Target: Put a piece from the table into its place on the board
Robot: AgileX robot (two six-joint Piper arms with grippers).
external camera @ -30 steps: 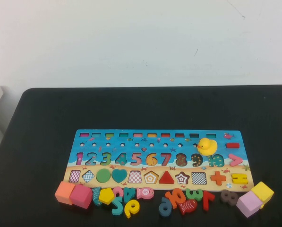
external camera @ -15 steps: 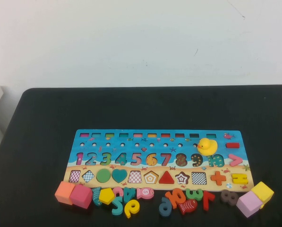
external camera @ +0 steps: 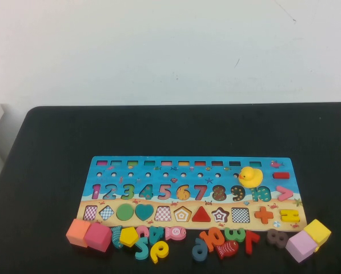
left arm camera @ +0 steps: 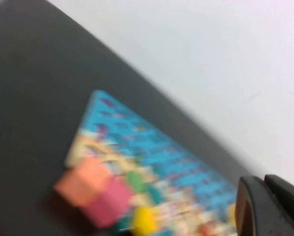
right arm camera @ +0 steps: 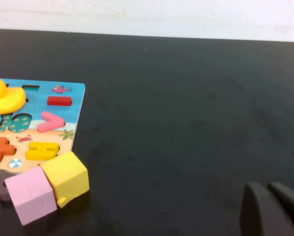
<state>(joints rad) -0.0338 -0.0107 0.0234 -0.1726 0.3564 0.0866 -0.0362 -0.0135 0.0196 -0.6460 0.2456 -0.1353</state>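
The yellow pentagon (external camera: 129,236) lies on the table (external camera: 44,171) just below the board (external camera: 193,171), among loose numbers beside a pink cube (external camera: 99,236). Its recess (external camera: 183,214) sits empty. The left gripper (left arm camera: 265,206) hovers closed; the right gripper (right arm camera: 271,209) also looks closed, holding nothing

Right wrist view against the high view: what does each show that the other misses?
Only the right wrist view: the right gripper, fingers together, above bare table right of the board. Only the high view: the yellow pentagon on the table and its empty recess, plus the loose numbers and the orange and pink cubes. Neither shows the left gripper, which appears only in its own wrist view. Both: the duck, yellow cube and lilac cube.
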